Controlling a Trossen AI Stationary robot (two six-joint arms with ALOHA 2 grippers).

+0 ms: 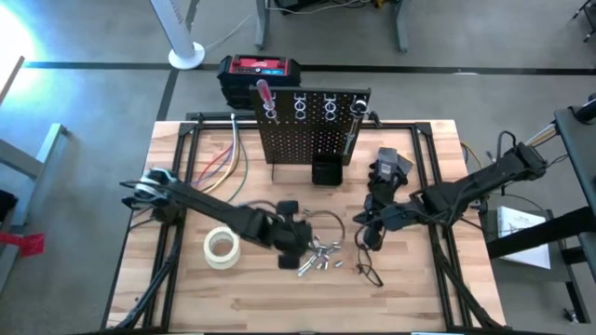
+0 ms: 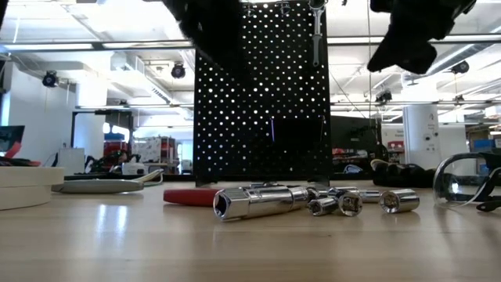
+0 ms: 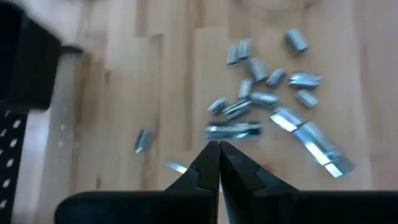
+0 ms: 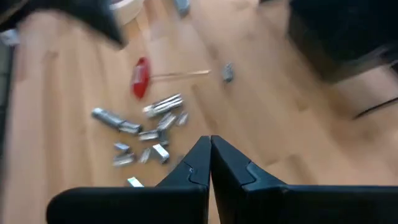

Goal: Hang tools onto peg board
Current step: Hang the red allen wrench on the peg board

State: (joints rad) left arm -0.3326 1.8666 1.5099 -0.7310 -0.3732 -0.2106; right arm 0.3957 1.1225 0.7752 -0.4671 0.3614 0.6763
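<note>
Silvery bits [image 1: 318, 258] heaped on table [image 1: 428, 298], left gripper [image 3: 219, 149] above (pinched closed, empty), right gripper [image 4: 209, 144] closed, empty, peg board [image 1: 303, 140] upright.

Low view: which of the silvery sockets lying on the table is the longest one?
The long socket at the left end of the row, beside the red handle. It lies on its side, its open end toward the camera; the other sockets are short.

I can read no text, brand or number anywhere; the red label on the red-and-black box [image 1: 260, 67] behind the peg board [image 1: 307, 135] is too small to read.
</note>
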